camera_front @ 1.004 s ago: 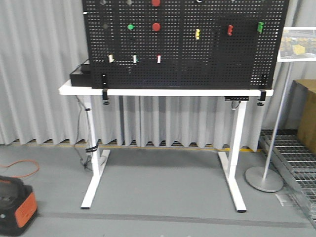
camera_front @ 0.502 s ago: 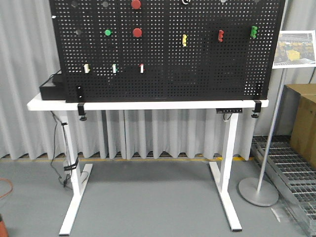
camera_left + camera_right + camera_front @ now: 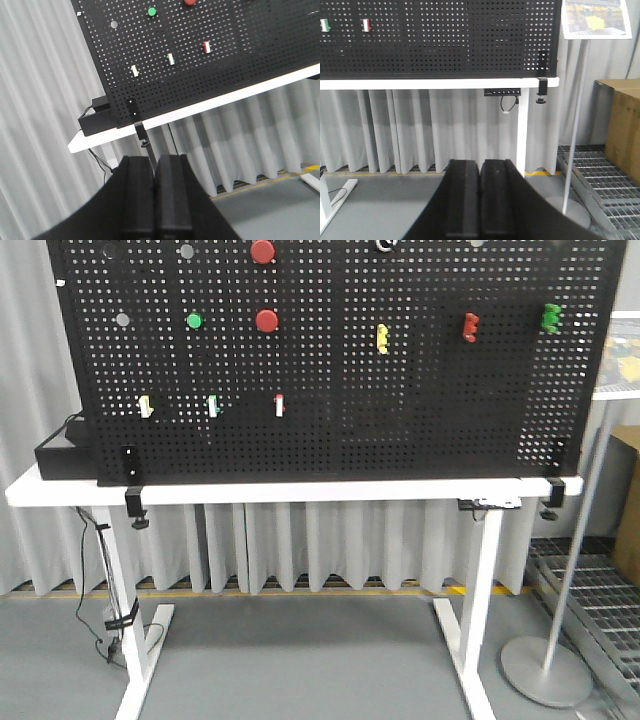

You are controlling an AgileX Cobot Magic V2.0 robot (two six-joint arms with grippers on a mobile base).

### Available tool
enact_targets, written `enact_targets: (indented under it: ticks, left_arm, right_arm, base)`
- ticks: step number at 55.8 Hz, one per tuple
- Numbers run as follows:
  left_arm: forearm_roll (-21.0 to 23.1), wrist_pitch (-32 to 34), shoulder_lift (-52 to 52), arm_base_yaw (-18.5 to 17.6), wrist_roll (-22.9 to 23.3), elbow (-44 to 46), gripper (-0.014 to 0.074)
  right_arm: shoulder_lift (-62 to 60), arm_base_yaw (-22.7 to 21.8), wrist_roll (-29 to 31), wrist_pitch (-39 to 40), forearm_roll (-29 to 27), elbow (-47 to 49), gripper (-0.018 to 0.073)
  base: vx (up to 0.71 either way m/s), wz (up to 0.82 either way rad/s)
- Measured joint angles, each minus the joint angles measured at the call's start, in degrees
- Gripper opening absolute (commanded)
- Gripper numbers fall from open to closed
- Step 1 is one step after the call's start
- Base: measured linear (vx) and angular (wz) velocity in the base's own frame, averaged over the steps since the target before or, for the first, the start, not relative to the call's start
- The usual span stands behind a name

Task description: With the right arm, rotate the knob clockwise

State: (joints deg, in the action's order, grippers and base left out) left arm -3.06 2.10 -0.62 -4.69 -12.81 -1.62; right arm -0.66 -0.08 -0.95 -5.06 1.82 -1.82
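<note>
One black perforated metal pegboard [image 3: 400, 420] stands on one white flat-topped table [image 3: 300, 490]. On the pegboard's upper left are two red round plastic buttons [image 3: 267, 320], with one green round plastic button [image 3: 194, 320] beside the lower one. Two grey round studs [image 3: 122, 318] sit nearby (other dim shapes along the pegboard's top edge are too cut off to count). Three small pale toggle switches [image 3: 213, 405] form a row across its lower left. Three wing-shaped plastic knobs cross its upper right: one yellow knob [image 3: 382, 337], one red knob [image 3: 470, 326], one green knob [image 3: 551, 316]. Two black metal clamps [image 3: 135, 502] sit at its bottom corners. One flat black box [image 3: 65, 455] lies at its left end.
</note>
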Motion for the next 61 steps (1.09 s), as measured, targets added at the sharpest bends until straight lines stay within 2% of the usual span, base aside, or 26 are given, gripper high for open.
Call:
enact_targets:
  ticks: [61]
  left_arm:
    - [0.0, 0.0, 0.0, 0.0, 0.0, 0.0, -0.0006]
  right_arm:
    - [0.0, 0.0, 0.0, 0.0, 0.0, 0.0, -0.0007]
  base:
    - [0.39, 0.06]
